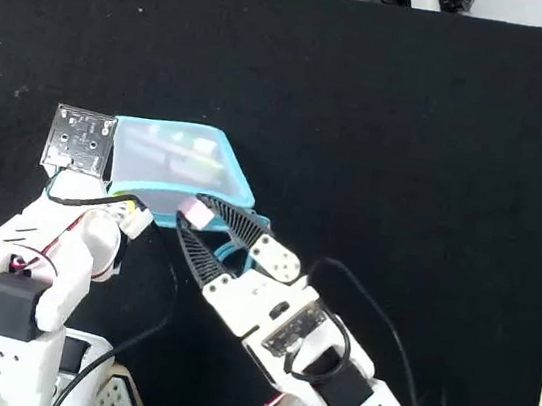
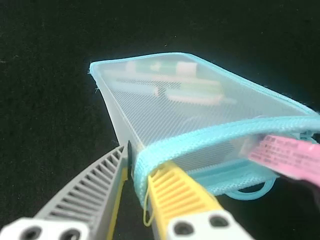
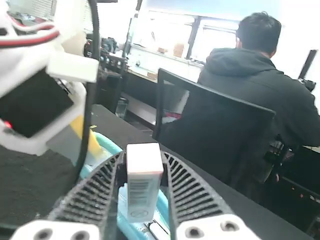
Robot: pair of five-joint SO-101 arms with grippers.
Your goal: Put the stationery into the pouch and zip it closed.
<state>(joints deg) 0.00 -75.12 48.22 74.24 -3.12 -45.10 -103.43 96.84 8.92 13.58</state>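
1. High view: the pouch (image 1: 181,158) is held up above the black table (image 1: 412,132) with its mouth facing the arms. The right gripper (image 1: 191,209) is pinching the eraser (image 1: 198,216) at that mouth, likely to feed it in.
2. Left wrist view: the left gripper (image 2: 139,167) is clamping tight on the pouch (image 2: 200,120) at its zipper edge, probably propping the mouth open. The eraser (image 2: 292,156) is sitting with its end just under the blue trim. Pens (image 2: 175,87) are showing through the mesh, already inside.
3. Right wrist view: the right gripper (image 3: 144,165) is standing partly apart, squeezing the eraser (image 3: 144,182) upright between its fingers. The zipper is looking undone, so closing is remaining.
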